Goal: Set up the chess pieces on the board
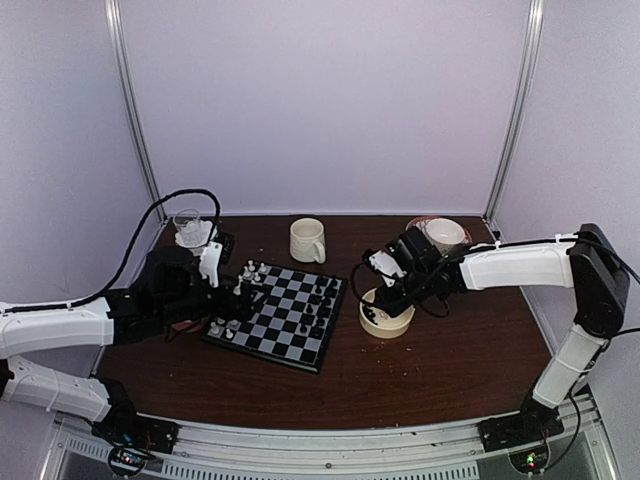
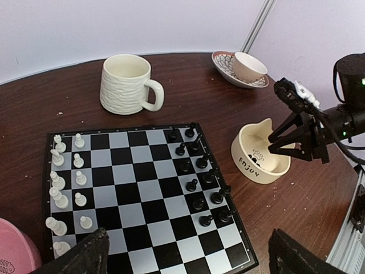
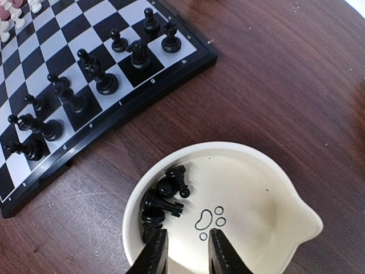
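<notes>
The dark brown wooden table (image 1: 450, 360) carries everything. The left arm (image 1: 60, 330) lies low, stretched toward the left edge of the small square black-and-grey chessboard (image 1: 285, 322), and the left gripper (image 2: 188, 237) is spread wide and empty over that side. The right arm (image 1: 520, 265) reaches in level from the board's right, wrist tipped down. The right gripper (image 3: 187, 235) is narrowly parted, pinching nothing, over the cream spouted ceramic bowl (image 3: 274, 171) just right of the board. White chess pieces (image 2: 68, 182) line the board's left edge and black chess pieces (image 2: 199, 171) its right. A few loose black pieces (image 3: 162, 200) lie in the bowl.
</notes>
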